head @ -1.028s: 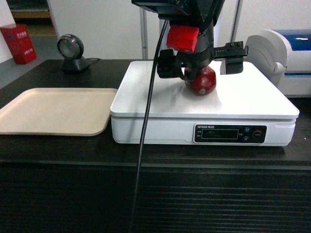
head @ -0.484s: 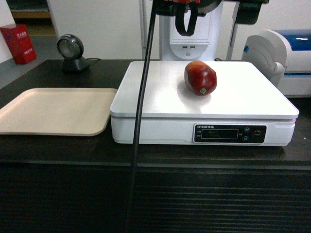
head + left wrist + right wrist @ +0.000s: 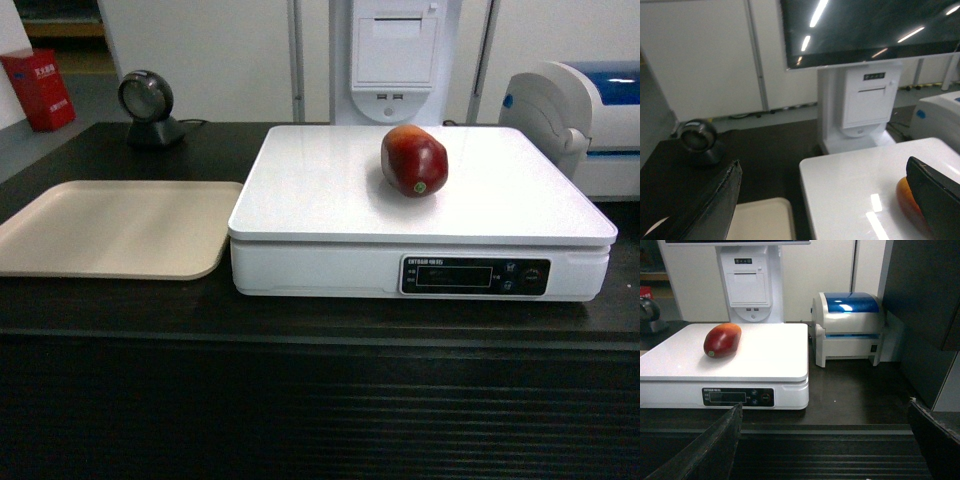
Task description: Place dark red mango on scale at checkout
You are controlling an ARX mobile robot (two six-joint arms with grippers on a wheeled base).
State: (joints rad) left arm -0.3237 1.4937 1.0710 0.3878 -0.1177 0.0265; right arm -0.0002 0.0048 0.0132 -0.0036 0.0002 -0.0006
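The dark red mango lies on its side on the scale, right of the platform's middle, with nothing holding it. The scale stands on the black checkout. Neither gripper shows in the head view. My left gripper is open above the scale's left part; its right finger hides most of the mango, whose orange side shows. My right gripper is open and empty, low in front of the checkout's ribbed front, right of the scale and mango.
A beige tray lies left of the scale. A black round scanner stands at the back left. A white and blue printer stands right of the scale. A white kiosk post rises behind it.
The left gripper, which was around the mango one second ago, has let go and risen out of the head view. The mango stays on the scale.
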